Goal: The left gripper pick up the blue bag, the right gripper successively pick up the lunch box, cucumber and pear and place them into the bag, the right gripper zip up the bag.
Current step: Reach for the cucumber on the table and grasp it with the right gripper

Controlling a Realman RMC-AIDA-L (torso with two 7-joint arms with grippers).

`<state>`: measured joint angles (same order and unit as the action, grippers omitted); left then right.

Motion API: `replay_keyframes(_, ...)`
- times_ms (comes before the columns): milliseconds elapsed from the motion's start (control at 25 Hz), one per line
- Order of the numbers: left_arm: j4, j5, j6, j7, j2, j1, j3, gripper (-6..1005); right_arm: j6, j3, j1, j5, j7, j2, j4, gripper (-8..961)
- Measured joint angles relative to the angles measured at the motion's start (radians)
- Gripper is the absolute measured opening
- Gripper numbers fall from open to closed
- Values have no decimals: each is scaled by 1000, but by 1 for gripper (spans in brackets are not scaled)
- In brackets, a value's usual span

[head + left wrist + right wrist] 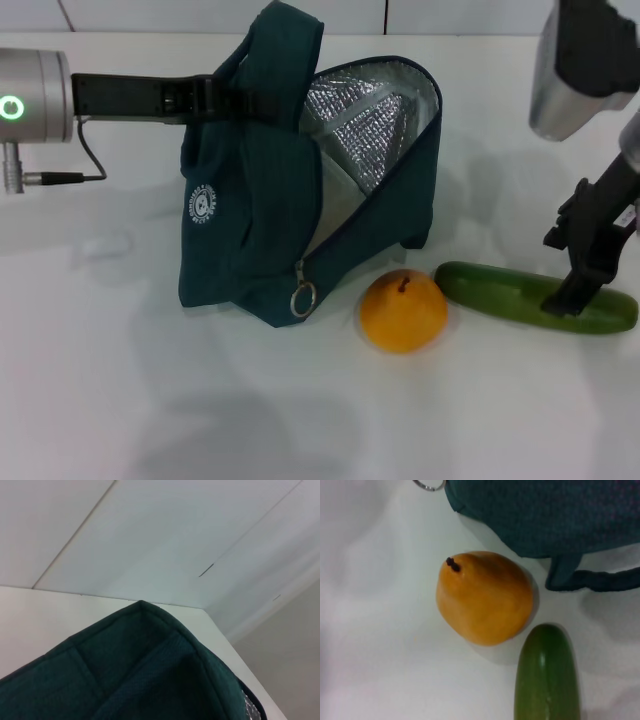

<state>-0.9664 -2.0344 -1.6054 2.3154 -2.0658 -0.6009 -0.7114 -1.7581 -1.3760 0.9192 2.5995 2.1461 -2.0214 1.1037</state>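
Dark teal-blue fabric lunch bag (270,200) with silver quilted lining, standing open near the middle of the white worktop (120,400), metal ring zipper pull (303,299) hanging at its front. Black two-finger left gripper (225,97) reaching in from the left edge, clamped on the bag's loop handle. Round orange-yellow pear (403,311) just beside the bag's front corner. Long dark green cucumber (510,294) near the right edge, close to the pear. Black right gripper (570,300) just above the cucumber, fingers apart.
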Motion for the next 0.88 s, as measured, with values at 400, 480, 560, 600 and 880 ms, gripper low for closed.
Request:
replay_keyframes(400, 0, 2, 4, -3, -8, -4, -1, 79, 104, -51, 7, -15, -5, -3, -107, 861)
replay_keyframes(480, 0, 2, 4, -3, -8, -4, -1, 79, 125, -70, 5, -27, -5, -5, -119, 859)
replay_keyframes(560, 0, 3, 4, -3, -8, -4, -1, 79, 131, -75, 5, -31, -5, -5, -120, 858)
replay_keyframes(600, 0, 5, 4, -3, -8, -4, -1, 79, 141, -84, 4, -36, -5, -6, -121, 857)
replay_keyframes(880, 0, 12, 4, -4, -7, -6, -6, 80, 182, -116, 8, -66, -5, -7, -155, 822)
